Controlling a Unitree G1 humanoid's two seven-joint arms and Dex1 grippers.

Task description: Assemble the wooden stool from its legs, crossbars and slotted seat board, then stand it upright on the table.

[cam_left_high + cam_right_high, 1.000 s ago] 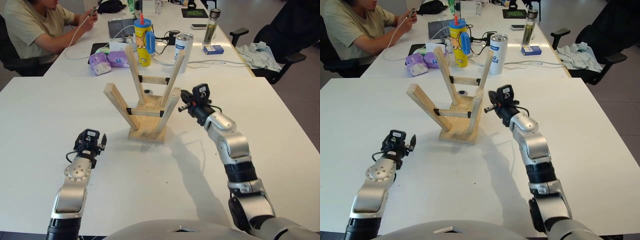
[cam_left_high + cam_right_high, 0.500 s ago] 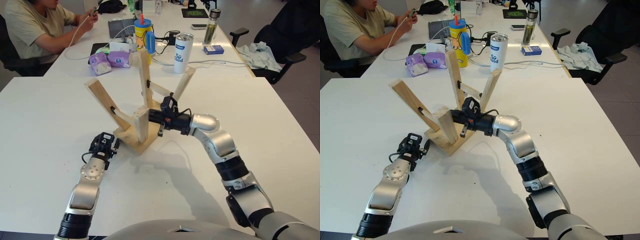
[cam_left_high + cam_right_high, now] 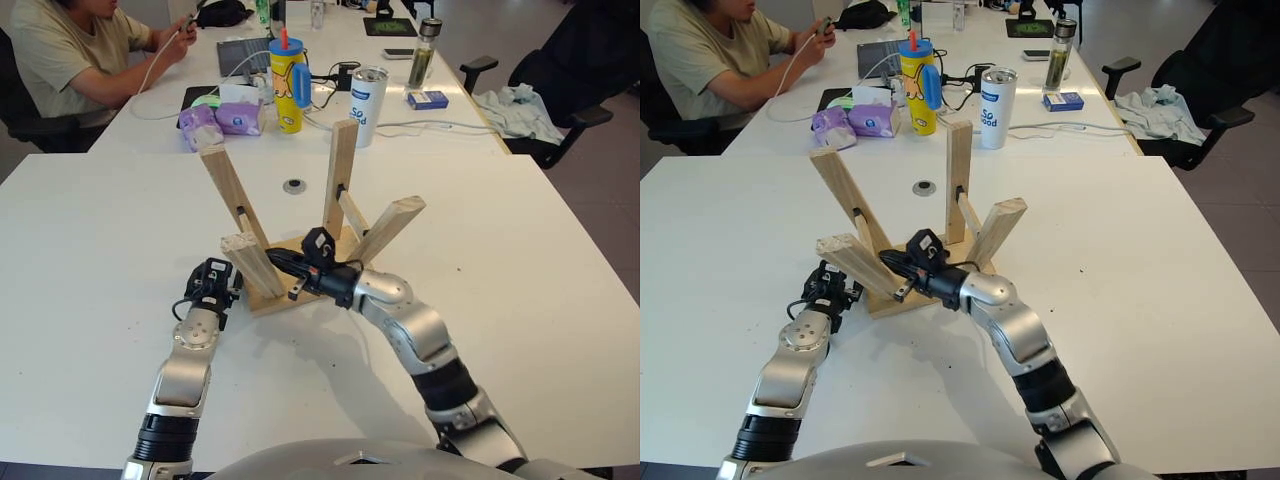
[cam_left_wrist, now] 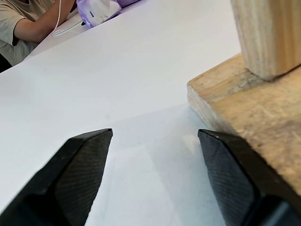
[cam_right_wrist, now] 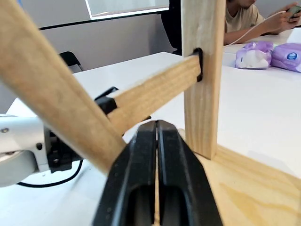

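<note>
Four square wooden legs point(image 3: 341, 178) rise from grainy board point(image 4: 263, 122).

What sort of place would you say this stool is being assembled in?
Most likely a shared office or workroom: long white tables, an office chair beside the far one, and a laptop and drink tumbler on it.

Left arm point(image 3: 188, 352) and right arm point(image 3: 405, 325) were rounded silver shells with black joints | thin black cables point(image 3: 177, 310) looped at wrists | left gripper point(image 4: 154, 135) had black woven-texture fingers point(image 4: 80, 165) | right gripper point(image 5: 156, 125) was glossy black
</note>
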